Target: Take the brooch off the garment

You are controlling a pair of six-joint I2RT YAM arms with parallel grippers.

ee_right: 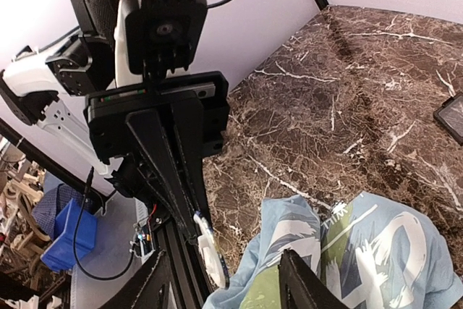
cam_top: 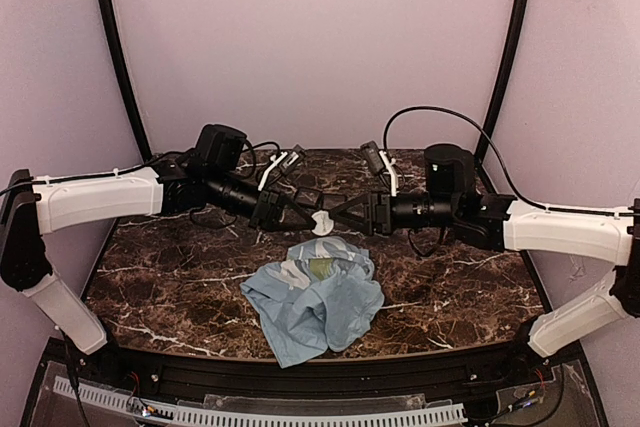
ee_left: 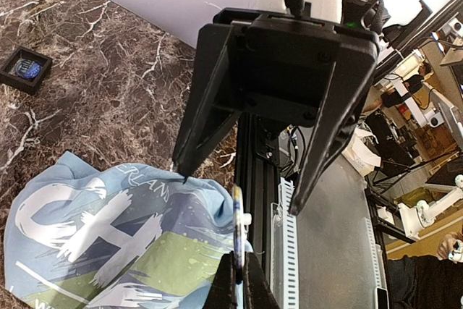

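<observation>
Brooch (ee_left: 236, 226) edge-on above crumpled garment (ee_left: 94, 244)

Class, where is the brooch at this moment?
In the top external view, the brooch is central, pinched in the left gripper just above the blue shirt, facing the open right gripper.

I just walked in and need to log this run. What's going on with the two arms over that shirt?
The left gripper is shut on the small round brooch, holding it edge-on above the crumpled light blue shirt, which lies on the marble table. The brooch looks clear of the fabric. The right gripper faces it from close by with its jaws wide open, gripping nothing.
</observation>
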